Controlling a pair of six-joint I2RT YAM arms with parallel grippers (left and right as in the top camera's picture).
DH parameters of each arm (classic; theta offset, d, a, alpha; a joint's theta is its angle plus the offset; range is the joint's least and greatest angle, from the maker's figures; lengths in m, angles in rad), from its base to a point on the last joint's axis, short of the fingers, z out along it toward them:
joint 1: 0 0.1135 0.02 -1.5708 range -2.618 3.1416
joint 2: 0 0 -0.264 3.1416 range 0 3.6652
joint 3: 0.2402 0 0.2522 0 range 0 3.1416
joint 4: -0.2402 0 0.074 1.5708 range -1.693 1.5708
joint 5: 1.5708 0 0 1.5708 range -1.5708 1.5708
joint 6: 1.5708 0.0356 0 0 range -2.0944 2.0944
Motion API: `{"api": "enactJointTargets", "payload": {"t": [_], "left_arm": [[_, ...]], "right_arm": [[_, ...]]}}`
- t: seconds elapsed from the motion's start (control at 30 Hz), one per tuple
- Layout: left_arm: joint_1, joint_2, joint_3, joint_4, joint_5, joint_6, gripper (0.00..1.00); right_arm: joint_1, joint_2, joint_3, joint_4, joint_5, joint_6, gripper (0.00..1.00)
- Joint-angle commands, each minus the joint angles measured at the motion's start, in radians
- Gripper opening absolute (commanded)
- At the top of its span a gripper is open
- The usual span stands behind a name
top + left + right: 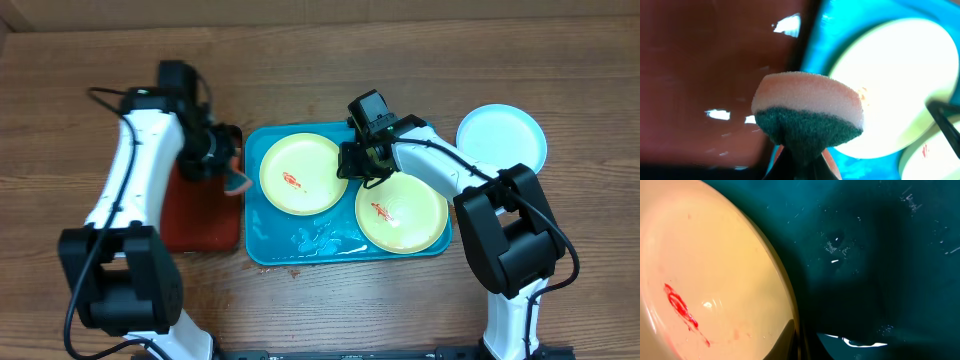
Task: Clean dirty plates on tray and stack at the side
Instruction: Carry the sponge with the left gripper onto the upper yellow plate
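Jaws of left gripper point(799, 150) pinching sponge point(807, 112); right gripper point(352, 163) jaws clamped on yellow plate point(303, 174) rim.

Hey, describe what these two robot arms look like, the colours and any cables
Both arms have glossy white link shells joined by chunky black joint housings, with large black bases near the table's front edge. The left arm has a thin black cable looping out beside its upper link. The right arm carries a black cable along its white forearm. Each ends in a black wrist block and black gripper. No markings are legible.
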Motion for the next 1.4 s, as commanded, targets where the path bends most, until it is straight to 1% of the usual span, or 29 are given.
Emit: {"api": "enactJointTargets", "payload": {"t": [0.0, 0.2, 0.37, 0.43, 0.53, 0.67, 0.77, 1.03, 1.13, 1.23, 1.37], "left_arm": [[-0.095, -0.026, -0.066, 0.071, 0.071, -0.016, 0.04], [-0.241, -0.026, -0.159, 0.269, 0.064, -0.14, 0.04], [-0.31, -0.026, -0.204, 0.413, 0.045, -0.218, 0.04], [-0.322, -0.022, -0.214, 0.437, 0.001, -0.261, 0.04], [-0.327, -0.006, -0.214, 0.447, -0.058, -0.291, 0.04], [-0.326, 0.025, -0.214, 0.496, -0.066, -0.297, 0.04], [-0.335, 0.063, -0.214, 0.525, -0.064, -0.326, 0.04], [-0.361, 0.119, -0.214, 0.543, -0.057, -0.32, 0.04], [-0.361, 0.139, -0.214, 0.516, -0.13, -0.317, 0.04], [-0.356, 0.15, -0.214, 0.447, -0.23, -0.317, 0.04], [-0.346, 0.147, -0.212, 0.377, -0.341, -0.27, 0.04]], "right_arm": [[0.002, 0.005, 0.004, 0.007, 0.018, 0.08, 0.04], [0.026, 0.007, -0.005, 0.011, 0.018, 0.102, 0.04], [0.035, 0.007, -0.005, 0.023, 0.019, 0.101, 0.04], [0.035, 0.007, -0.005, 0.026, 0.03, 0.101, 0.04], [0.035, 0.007, -0.005, 0.026, 0.037, 0.101, 0.04], [0.035, 0.007, -0.005, 0.035, 0.037, 0.101, 0.04], [0.035, 0.007, -0.005, 0.048, 0.037, 0.101, 0.04], [0.035, 0.007, -0.005, 0.051, 0.045, 0.101, 0.04], [0.035, 0.007, -0.005, 0.047, 0.067, 0.1, 0.04], [0.035, 0.007, -0.005, 0.037, 0.075, 0.097, 0.04], [0.035, 0.007, -0.005, 0.034, 0.075, 0.097, 0.04]]}}
